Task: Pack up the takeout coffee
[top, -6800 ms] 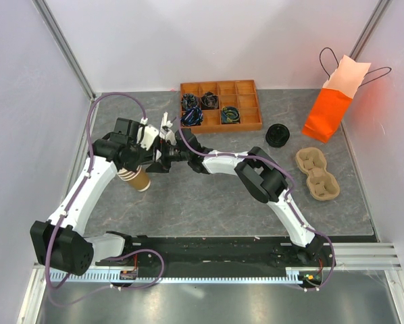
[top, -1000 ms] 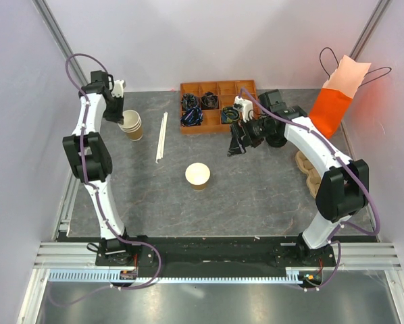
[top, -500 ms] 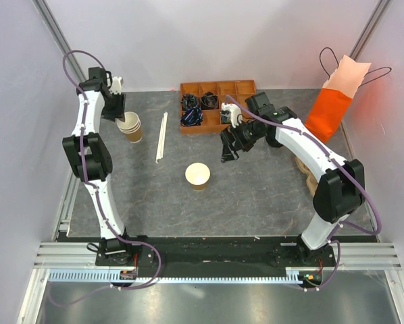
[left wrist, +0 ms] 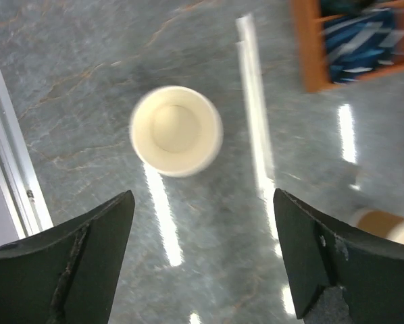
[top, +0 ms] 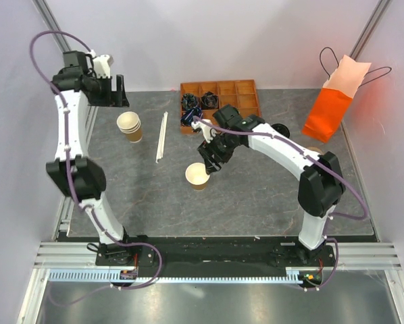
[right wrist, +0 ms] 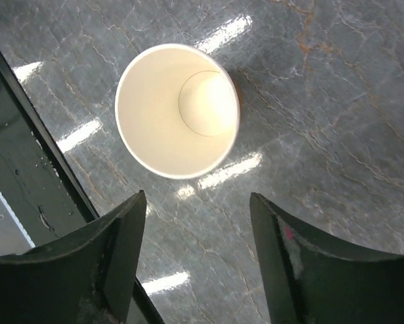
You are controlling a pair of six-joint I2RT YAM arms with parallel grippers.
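Note:
No lidded takeout coffee is in view. A single lidless tan paper cup point(top: 197, 175) stands upright mid-table, its pale inside point(right wrist: 178, 110) empty in the right wrist view. My right gripper point(top: 209, 159) point(right wrist: 196, 202) hovers just beside and above that cup, open, with only table between its fingers. A stack of lidless cups point(top: 130, 125) point(left wrist: 176, 130) stands at the back left. My left gripper point(top: 114, 91) point(left wrist: 202, 199) is raised above and behind the stack, open and empty.
Two white paper-wrapped straws lie right of the stack. A wooden compartment tray point(top: 246, 91) with dark packets sits at the back. A loose black lid point(top: 280, 129) shows behind my right arm. An orange paper bag point(top: 330, 108) stands at the back right.
My left gripper opened off the cup stack and lifted up and back. My right arm swung left from the tray to over the single cup, its jaws narrowing a little.

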